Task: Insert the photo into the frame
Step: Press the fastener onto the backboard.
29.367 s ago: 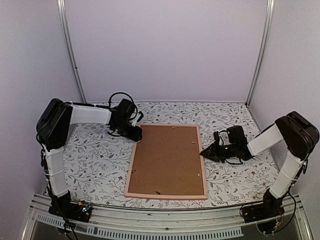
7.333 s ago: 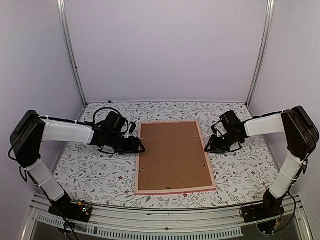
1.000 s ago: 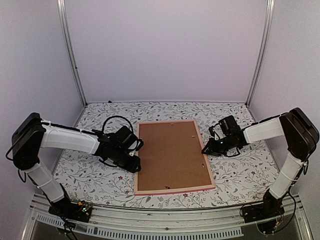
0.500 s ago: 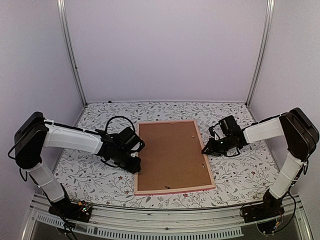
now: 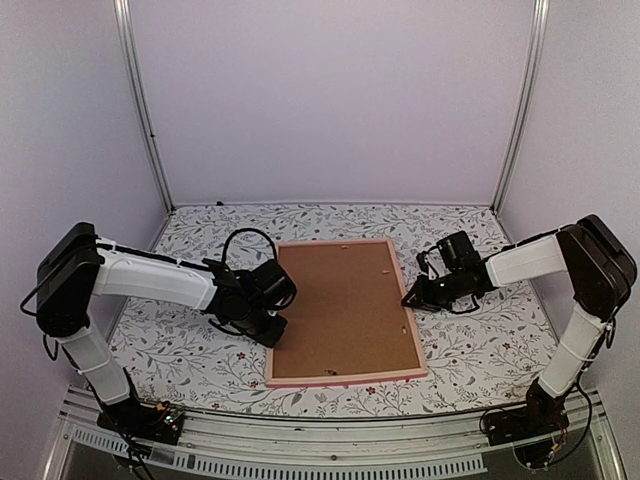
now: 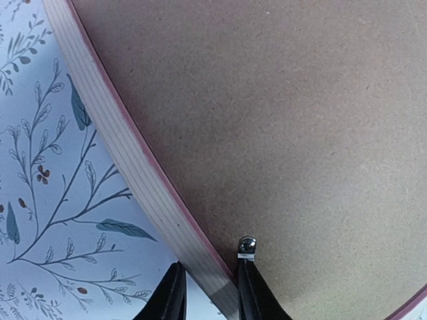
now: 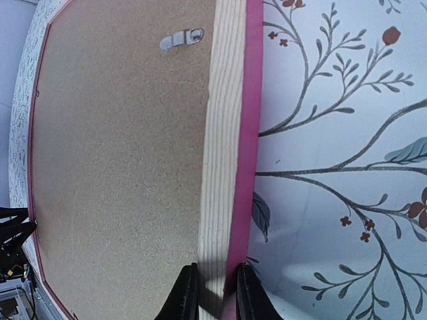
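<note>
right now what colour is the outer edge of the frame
Pink, running along the frame beside a strip of pale bare wood; the right wrist view shows it best.

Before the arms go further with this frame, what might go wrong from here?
1. The left claw straddles the frame at its left rail with a sliver of cloth showing beside one finger; a lift now might slip and tilt the frame.
2. A metal tab sits right by its inner finger and could snag.
3. The right claw pinches a thin rail, which might twist.
</note>
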Controlling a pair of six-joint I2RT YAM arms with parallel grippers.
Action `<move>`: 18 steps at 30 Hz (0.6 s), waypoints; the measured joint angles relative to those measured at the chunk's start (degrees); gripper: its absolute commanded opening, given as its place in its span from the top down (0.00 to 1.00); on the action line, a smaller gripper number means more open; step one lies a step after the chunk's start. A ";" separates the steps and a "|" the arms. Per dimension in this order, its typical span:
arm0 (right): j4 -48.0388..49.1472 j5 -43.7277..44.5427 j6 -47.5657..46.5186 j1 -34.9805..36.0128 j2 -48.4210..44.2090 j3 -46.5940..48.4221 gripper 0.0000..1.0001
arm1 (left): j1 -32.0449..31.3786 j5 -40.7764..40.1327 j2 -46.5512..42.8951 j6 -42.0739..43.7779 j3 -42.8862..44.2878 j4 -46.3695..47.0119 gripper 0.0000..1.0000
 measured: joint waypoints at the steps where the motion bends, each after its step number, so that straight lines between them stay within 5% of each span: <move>1: 0.20 -0.09 0.02 0.00 0.09 0.00 0.90 | -0.09 -0.63 0.04 0.02 0.07 -0.07 0.74; 18: 0.94 -0.59 0.33 0.00 0.39 0.00 0.90 | 0.42 2.43 -1.55 1.70 0.33 0.48 0.55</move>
